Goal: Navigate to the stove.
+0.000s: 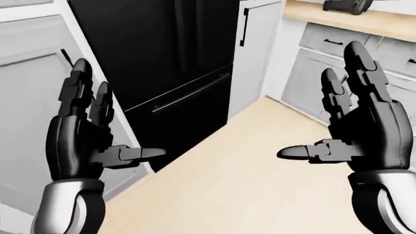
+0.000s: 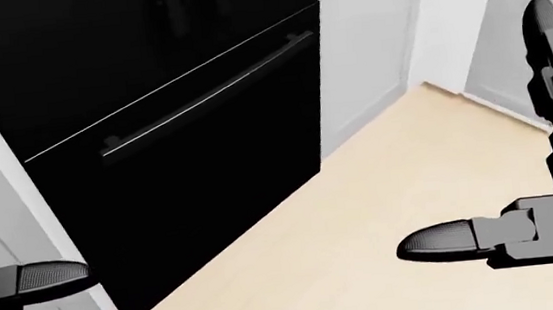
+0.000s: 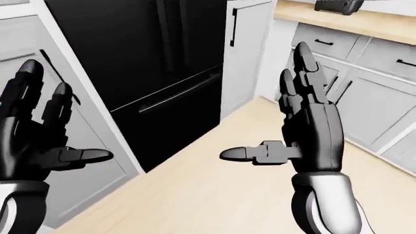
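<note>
No stove shows in any view. A tall black appliance with a long bar handle across its lower drawer fills the upper left of the eye views and most of the head view. My left hand is raised at the left, fingers spread and thumb pointing right, holding nothing. My right hand is raised at the right, also open and empty, with its thumb pointing left.
Grey cabinet doors flank the appliance at the left and right. A run of grey drawers and doors under a wooden counter stands at the upper right, with a dark object on it. Pale wood floor stretches between.
</note>
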